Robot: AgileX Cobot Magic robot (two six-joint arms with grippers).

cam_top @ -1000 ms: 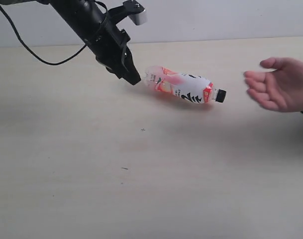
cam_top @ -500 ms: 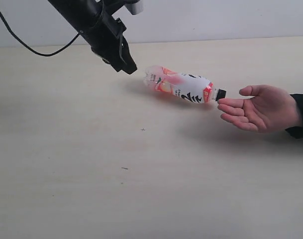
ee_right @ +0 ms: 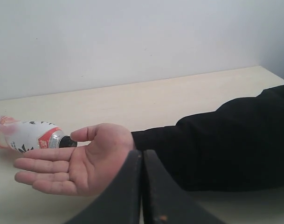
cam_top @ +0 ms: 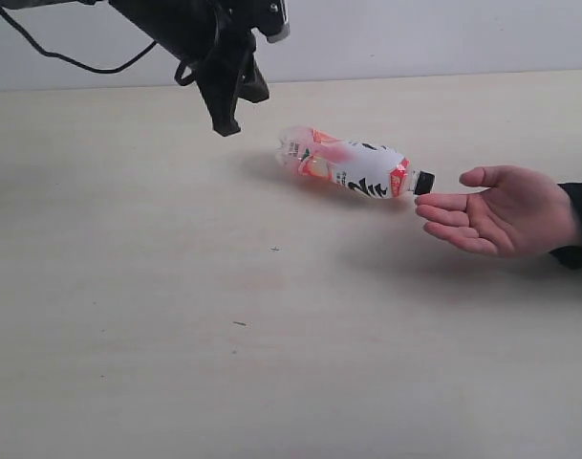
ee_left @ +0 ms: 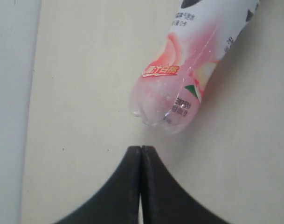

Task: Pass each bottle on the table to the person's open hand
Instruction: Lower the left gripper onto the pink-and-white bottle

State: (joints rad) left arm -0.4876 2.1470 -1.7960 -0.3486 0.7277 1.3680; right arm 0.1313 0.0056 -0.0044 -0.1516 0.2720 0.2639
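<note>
Pink-peach and white on its label, the bottle (cam_top: 353, 168) lies on its side on the pale wood-grain surface (cam_top: 271, 363), its black cap (cam_top: 423, 183) pointing at the person's open hand (cam_top: 501, 212). We see that hand palm up with fingers spread, its fingertips just beside the cap; whether they touch we cannot tell. A dark sleeve (ee_right: 225, 140) covers the forearm. Our left tool (ee_left: 141, 150) hangs above the surface near the bottle's base, apart from it, its two black fingers pressed together and empty. Our right tool (ee_right: 142, 154) is likewise pressed together and holds nothing, with the palm before it.
</note>
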